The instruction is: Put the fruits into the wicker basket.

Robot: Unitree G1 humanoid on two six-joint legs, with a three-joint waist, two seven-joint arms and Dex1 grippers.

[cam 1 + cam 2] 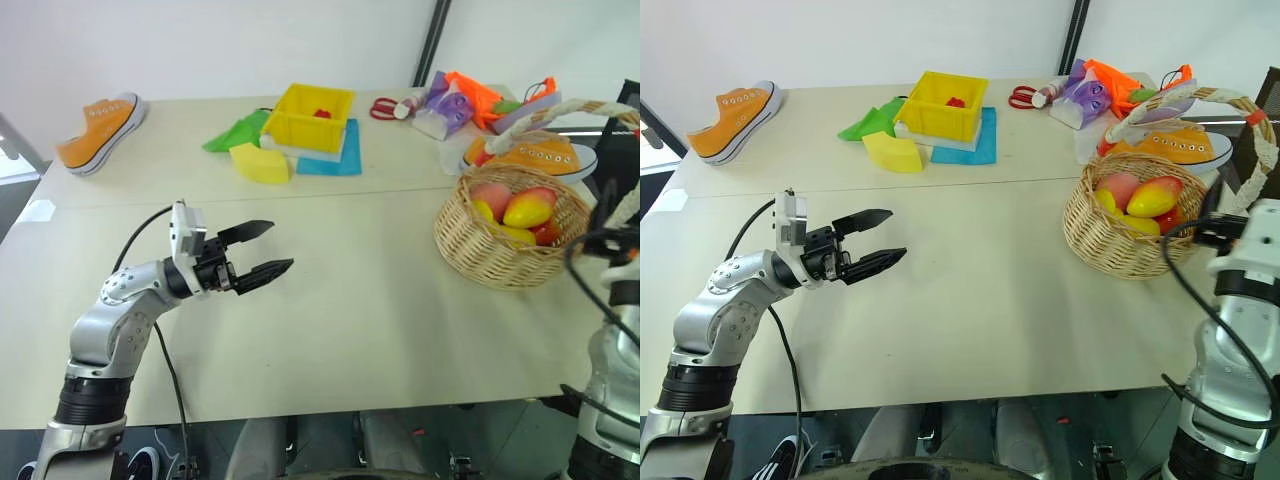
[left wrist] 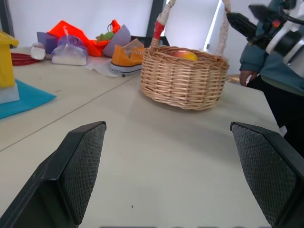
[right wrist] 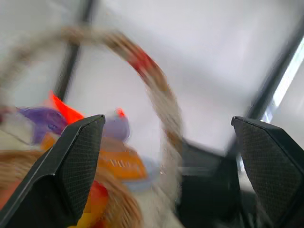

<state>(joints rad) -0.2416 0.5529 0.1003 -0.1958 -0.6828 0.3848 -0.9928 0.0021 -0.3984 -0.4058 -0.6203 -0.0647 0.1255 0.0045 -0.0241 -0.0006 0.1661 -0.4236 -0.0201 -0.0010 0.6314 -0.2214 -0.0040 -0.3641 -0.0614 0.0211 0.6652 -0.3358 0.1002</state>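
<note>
Sneaker (image 1: 1180, 143) sits just behind the wicker basket (image 1: 1118, 245), yellow box (image 1: 944, 107) well apart.

The left arm (image 1: 110, 330) is built of rounded silver-grey metal segments joined by black ribbed collars. A small white box-shaped camera module (image 1: 186, 232) is mounted at the wrist, and a thin black cable is looped from it down along the arm. The left gripper (image 1: 265, 252) is made of two black tapered fingers, whose inner pads (image 2: 84, 166) are covered with a fine dotted texture. The right arm (image 1: 1230, 340) is finished in the same silver-grey with white housings, and black cables are draped over it
</note>
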